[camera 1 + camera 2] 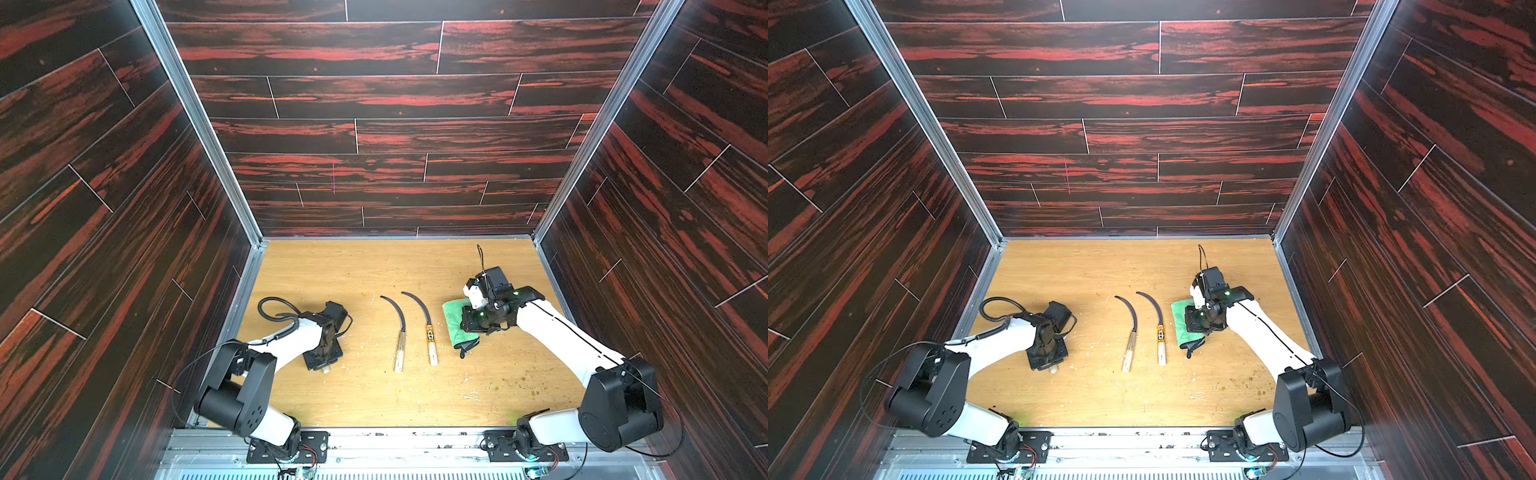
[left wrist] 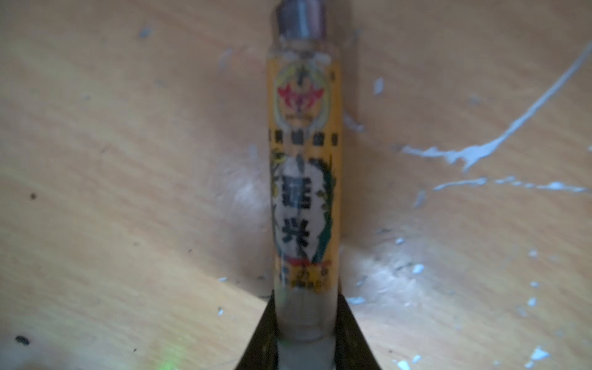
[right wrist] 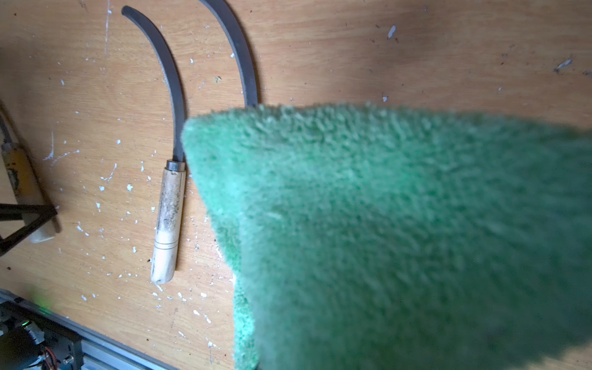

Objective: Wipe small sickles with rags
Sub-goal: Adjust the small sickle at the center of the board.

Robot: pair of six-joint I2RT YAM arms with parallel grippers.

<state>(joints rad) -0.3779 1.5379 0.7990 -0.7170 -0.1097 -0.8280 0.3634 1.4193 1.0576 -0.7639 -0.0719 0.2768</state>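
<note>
My left gripper (image 2: 306,323) pinches the labelled sickle (image 2: 304,160) by its handle near the left edge of the table (image 1: 353,266). My right gripper (image 1: 478,322) clamps the rag (image 1: 453,322) near the right edge. I'd lift the sickle level, then wipe along the blade.

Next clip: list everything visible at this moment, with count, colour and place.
Sickles: three, dark blades, pale handles; plain-handled sickle and labelled sickle side by side mid-table, third sickle, yellow-labelled, towards the left.
Rag: one, green, beside the labelled sickle.
Table: one, light wood, flecked.
Walls: three, dark red wood-grain, around the table.
Left gripper: black, shut on the third sickle's handle.
Right gripper: black, shut on the rag.
</note>
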